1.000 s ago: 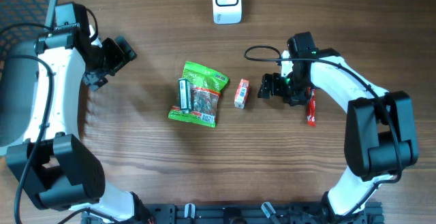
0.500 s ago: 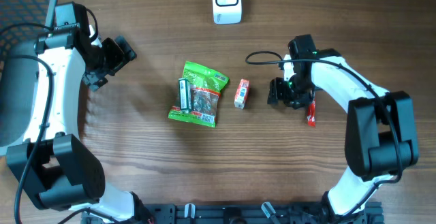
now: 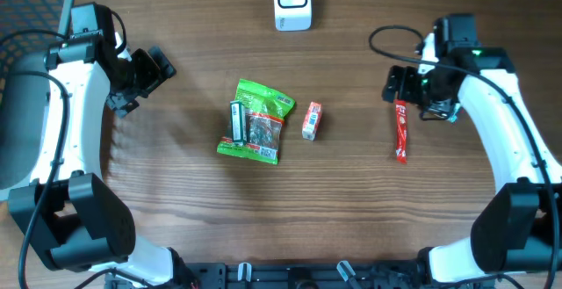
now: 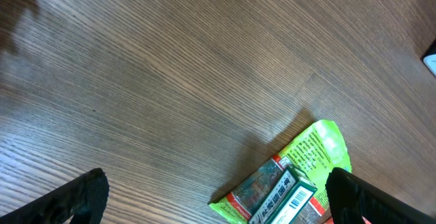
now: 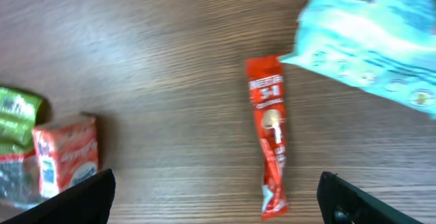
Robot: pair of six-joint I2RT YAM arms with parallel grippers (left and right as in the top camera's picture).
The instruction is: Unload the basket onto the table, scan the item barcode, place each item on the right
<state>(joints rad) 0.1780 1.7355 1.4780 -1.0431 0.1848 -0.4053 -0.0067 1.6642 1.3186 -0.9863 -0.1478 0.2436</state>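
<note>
Right gripper (image 3: 397, 85): jaws spread wide, nothing between them, hovering at the upper end of the red stick sachet (image 3: 400, 132), which lies flat on the table (image 3: 193, 210). Small red box (image 3: 311, 120) and green packet (image 3: 255, 122) mid-table, near each other, not touching. Scanner (image 3: 291, 1) at far edge. Left gripper (image 3: 142, 80): spread, empty, well left of green packet.

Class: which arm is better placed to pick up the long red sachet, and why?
Right. The right tool hovers near the long red sachet; the left tool sits far beyond the green packet.
</note>
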